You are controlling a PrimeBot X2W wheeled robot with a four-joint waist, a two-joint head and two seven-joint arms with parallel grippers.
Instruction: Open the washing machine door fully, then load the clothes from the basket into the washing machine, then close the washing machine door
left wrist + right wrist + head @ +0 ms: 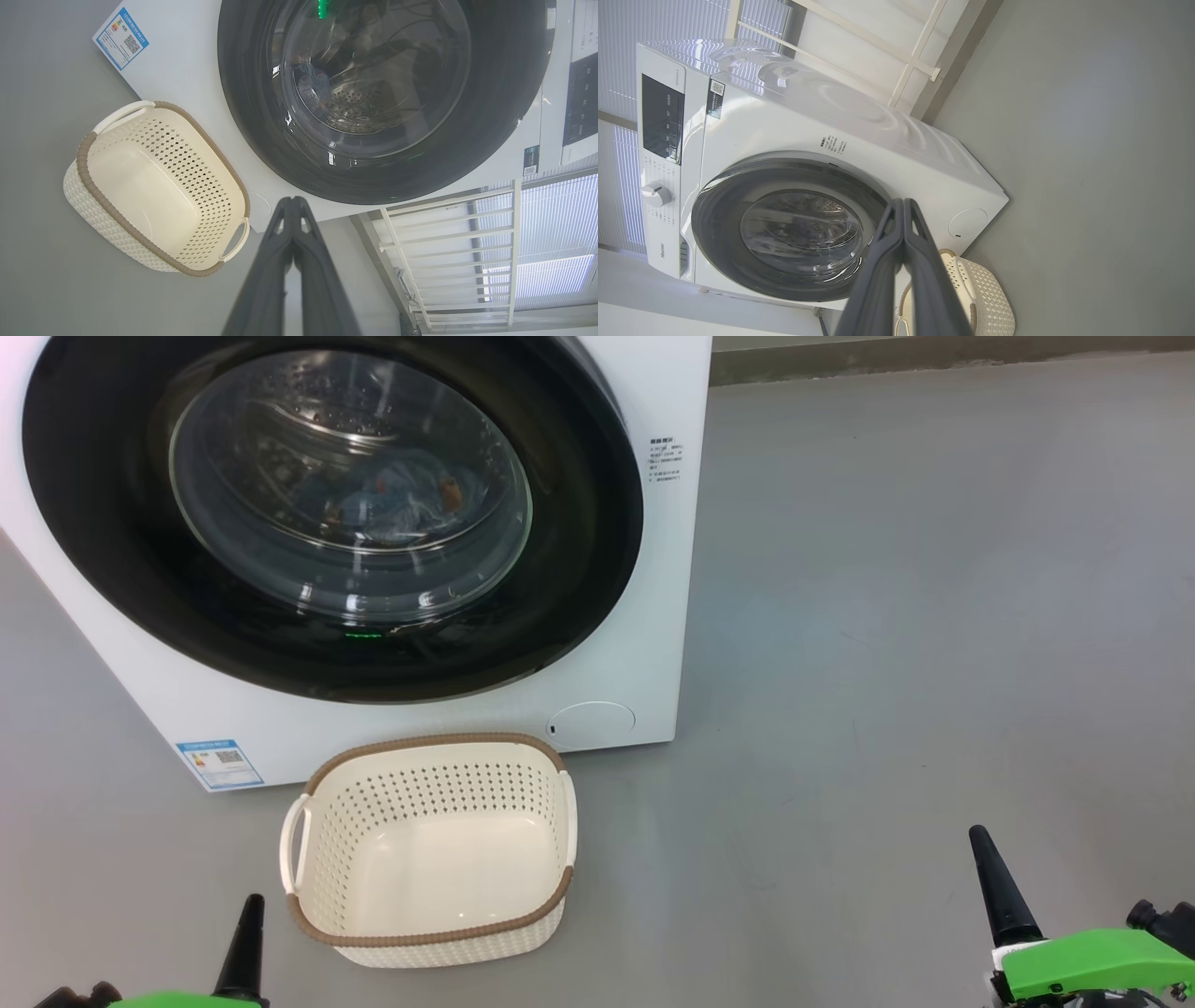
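Note:
The white washing machine (448,719) fills the upper left of the head view. Its round door (579,523), a glossy black ring around clear glass, lies flush against the front. Behind the glass the light blue clothes (397,499) rest in the steel drum. The cream basket (429,849) with a brown rim stands on the floor right before the machine, with nothing in it. My left gripper (250,907) is shut at the lower left, short of the basket. My right gripper (978,837) is shut at the lower right, well right of the basket.
Grey floor (887,616) spreads to the right of the machine. A small round hatch (590,723) sits low on the machine's front, and a blue label (219,763) at its base. A white railing (448,242) and window blinds stand behind the machine.

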